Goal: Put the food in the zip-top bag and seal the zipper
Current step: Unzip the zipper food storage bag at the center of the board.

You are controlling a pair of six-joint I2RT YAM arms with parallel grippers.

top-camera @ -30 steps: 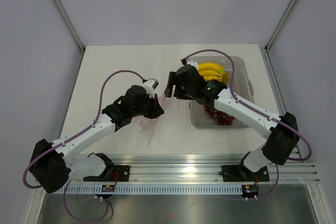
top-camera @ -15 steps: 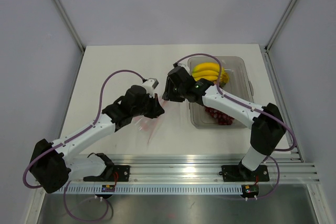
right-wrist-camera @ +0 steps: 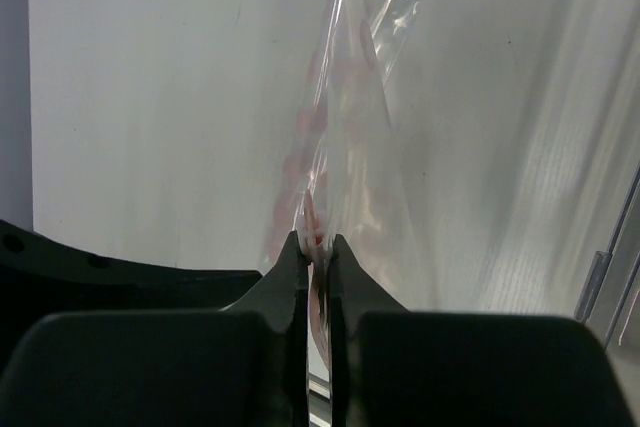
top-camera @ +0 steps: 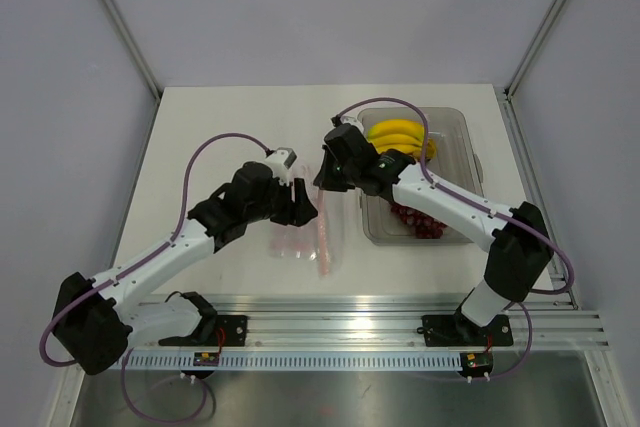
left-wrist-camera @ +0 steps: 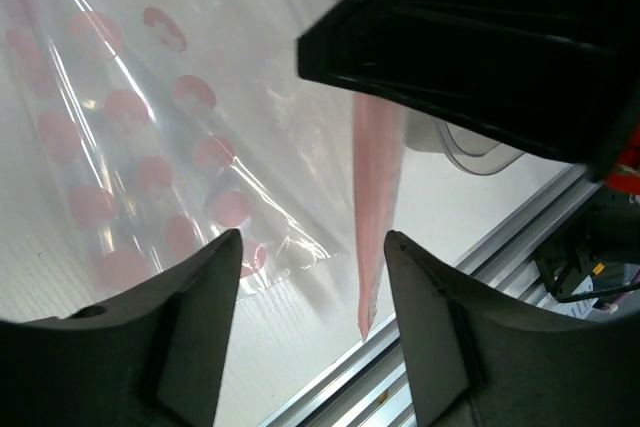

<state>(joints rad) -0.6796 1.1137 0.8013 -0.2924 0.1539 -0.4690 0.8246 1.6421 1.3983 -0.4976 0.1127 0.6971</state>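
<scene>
Tabletop (top-camera: 220, 137) stretched open from 9 to 12 o'clock of the zip-top bag (top-camera: 300, 242). The tray (top-camera: 458, 119) holding bananas (top-camera: 400, 137) and grapes (top-camera: 415, 219) sat at 3. The right gripper (right-wrist-camera: 315, 247) pinched the zipper (left-wrist-camera: 375, 197). The left gripper (left-wrist-camera: 310, 247) stood spread over the film.

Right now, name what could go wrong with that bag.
1. Only the right tool pinches the zip-top bag, at a thin edge; it may slip out.
2. The left tool stands open, so the bag hangs limp and its mouth may not open for the bananas.
</scene>
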